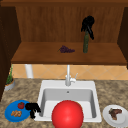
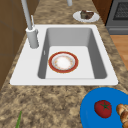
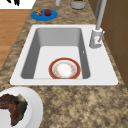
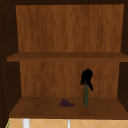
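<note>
Right hand (image 1: 87, 24) sits atop the dark green bottle (image 1: 85, 43), fingers curled about its neck, as we judge the grasp under way; lifting next calls for a firm, upright hold. We see the bottle standing on the cabinet shelf (image 1: 37, 53), right of the grapes (image 1: 66, 49). Left hand (image 1: 32, 107), fingers drooping loosely, hovers beside the blue plate (image 1: 10, 112).

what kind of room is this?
A simulated home kitchen, most likely: a white sink with a faucet set in a stone-look counter, a wooden wall cabinet above it, and plated food alongside.
</note>
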`<state>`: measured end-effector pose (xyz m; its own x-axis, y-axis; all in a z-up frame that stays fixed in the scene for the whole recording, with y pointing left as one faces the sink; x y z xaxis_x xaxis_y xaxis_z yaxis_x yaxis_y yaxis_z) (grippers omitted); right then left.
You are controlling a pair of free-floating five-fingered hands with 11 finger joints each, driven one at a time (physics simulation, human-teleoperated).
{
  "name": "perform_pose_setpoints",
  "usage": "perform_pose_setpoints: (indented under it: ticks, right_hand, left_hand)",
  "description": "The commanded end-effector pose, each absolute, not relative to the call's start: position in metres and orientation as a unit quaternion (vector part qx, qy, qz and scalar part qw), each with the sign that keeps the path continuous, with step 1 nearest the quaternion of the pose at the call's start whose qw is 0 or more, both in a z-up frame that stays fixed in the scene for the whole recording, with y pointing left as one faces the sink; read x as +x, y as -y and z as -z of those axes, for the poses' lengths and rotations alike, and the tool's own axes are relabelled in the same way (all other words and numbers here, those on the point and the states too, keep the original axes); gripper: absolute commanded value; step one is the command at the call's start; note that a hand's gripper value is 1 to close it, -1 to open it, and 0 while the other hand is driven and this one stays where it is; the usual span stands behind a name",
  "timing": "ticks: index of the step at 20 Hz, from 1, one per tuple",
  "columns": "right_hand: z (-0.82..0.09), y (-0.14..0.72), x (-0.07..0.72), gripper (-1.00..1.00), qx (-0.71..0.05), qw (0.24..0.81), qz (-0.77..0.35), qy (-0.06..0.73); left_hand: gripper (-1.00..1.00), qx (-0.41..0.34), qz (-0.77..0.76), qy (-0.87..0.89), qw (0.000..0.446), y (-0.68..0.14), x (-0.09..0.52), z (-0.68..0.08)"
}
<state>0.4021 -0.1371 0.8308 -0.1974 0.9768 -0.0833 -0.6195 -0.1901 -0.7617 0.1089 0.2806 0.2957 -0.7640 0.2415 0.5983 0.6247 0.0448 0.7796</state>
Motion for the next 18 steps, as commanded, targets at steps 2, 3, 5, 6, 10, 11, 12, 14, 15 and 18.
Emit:
perform_pose_setpoints:
  ticks: [2, 3, 5, 6, 10, 11, 12, 14, 15, 18]
  right_hand:
    - [-0.831, 0.137, 0.412, -1.0, -0.254, 0.557, -0.739, 0.282]
    - [-0.831, 0.138, 0.415, -1.0, -0.249, 0.559, -0.74, 0.278]
    - [-0.831, 0.138, 0.418, -1.0, -0.239, 0.563, -0.742, 0.274]
    - [-0.831, 0.138, 0.419, -1.0, -0.236, 0.565, -0.742, 0.273]
    - [-0.846, 0.14, 0.416, -1.0, -0.239, 0.573, -0.734, 0.275]
    - [-0.853, 0.142, 0.411, -1.0, -0.244, 0.575, -0.73, 0.278]
    - [-0.859, 0.144, 0.408, -1.0, -0.246, 0.577, -0.726, 0.281]
    - [-0.87, 0.145, 0.408, -1.0, -0.247, 0.578, -0.725, 0.283]
    - [-0.874, 0.145, 0.408, -1.0, -0.248, 0.576, -0.726, 0.282]
    - [-0.873, 0.145, 0.408, -1.0, -0.246, 0.574, -0.728, 0.282]
  left_hand:
    - [0.0, -0.307, 0.619, 0.706, 0.155, -0.281, 0.109, -0.296]
    - [0.0, -0.307, 0.619, 0.706, 0.155, -0.281, 0.109, -0.296]
    - [0.0, -0.307, 0.619, 0.706, 0.155, -0.281, 0.109, -0.296]
    - [0.0, -0.307, 0.619, 0.706, 0.155, -0.281, 0.109, -0.296]
    - [0.0, -0.307, 0.619, 0.706, 0.155, -0.281, 0.109, -0.296]
    - [0.0, -0.307, 0.619, 0.706, 0.155, -0.281, 0.109, -0.296]
    - [0.0, -0.307, 0.619, 0.706, 0.155, -0.281, 0.109, -0.296]
    - [0.0, -0.307, 0.619, 0.706, 0.155, -0.281, 0.109, -0.296]
    - [0.0, -0.307, 0.619, 0.706, 0.155, -0.281, 0.109, -0.296]
    - [0.0, -0.307, 0.619, 0.706, 0.155, -0.281, 0.109, -0.296]
